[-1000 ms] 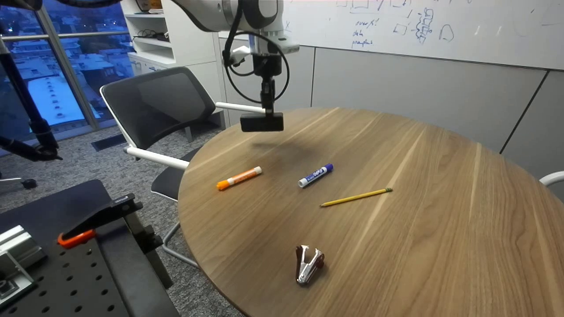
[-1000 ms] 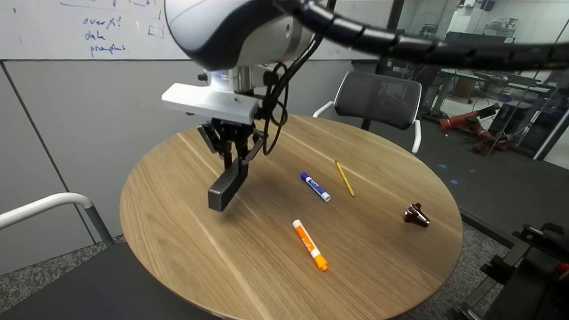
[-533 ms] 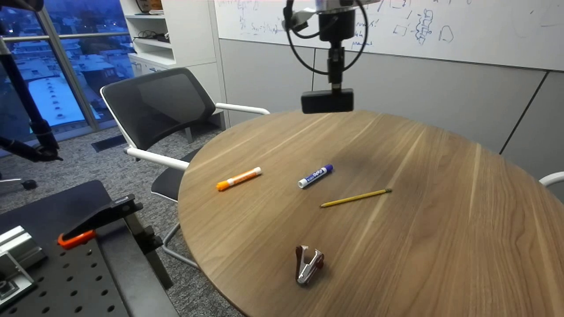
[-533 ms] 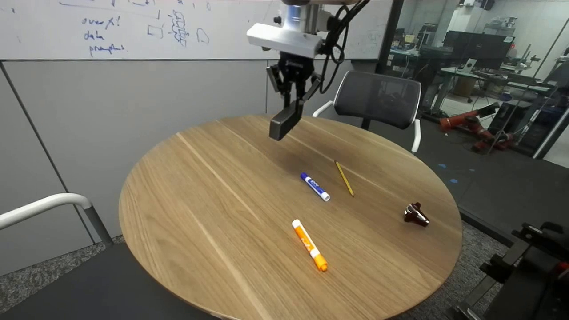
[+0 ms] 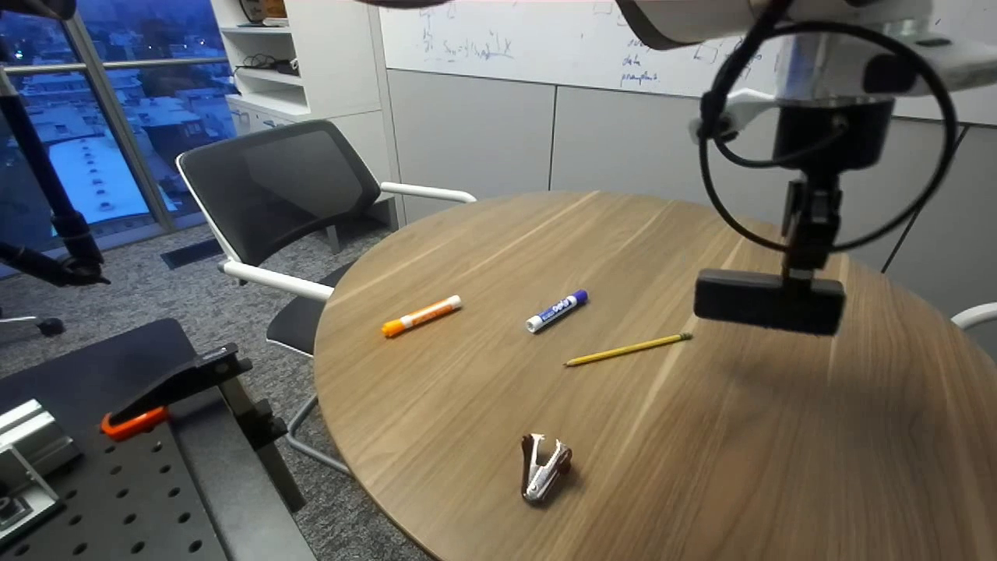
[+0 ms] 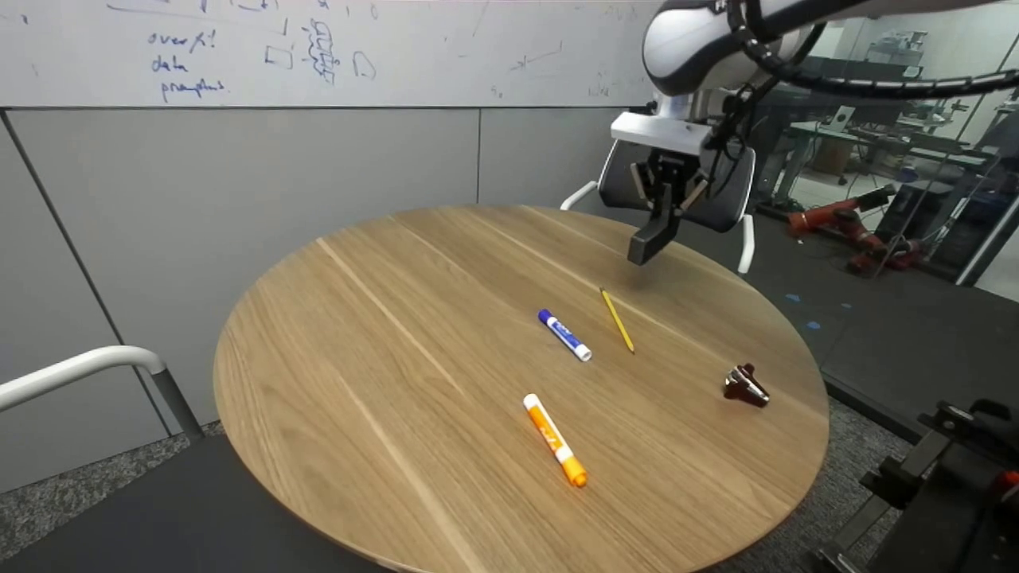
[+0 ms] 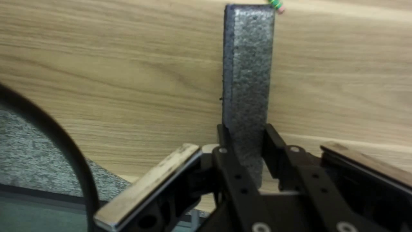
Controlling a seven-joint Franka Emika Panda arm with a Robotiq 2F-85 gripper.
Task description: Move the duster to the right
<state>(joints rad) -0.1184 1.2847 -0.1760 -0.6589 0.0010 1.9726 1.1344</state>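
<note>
Duster (image 7: pixel 250 71), flat, black, rectangular block. Hangs pinched between jaws of black two-fingered gripper (image 7: pixel 246 137), clear above round wood-grain table (image 5: pixel 467 405) in both exterior views.

Duster (image 7: pixel 249 74): matt; its speckled faces look rough. Round table (image 6: pixel 358 438): top shows wood grain, smooth with soft sheen. Staple remover (image 5: pixel 544 474): glossy metal, plastic-looking grips. Orange marker (image 5: pixel 421 315), blue marker (image 5: pixel 557 312): smooth plastic-looking barrels. Office chair (image 5: pixel 288 183): mesh back. Carpet (image 5: pixel 218 304): rough pile. Whiteboard (image 6: pixel 438 48): glossy.
</note>
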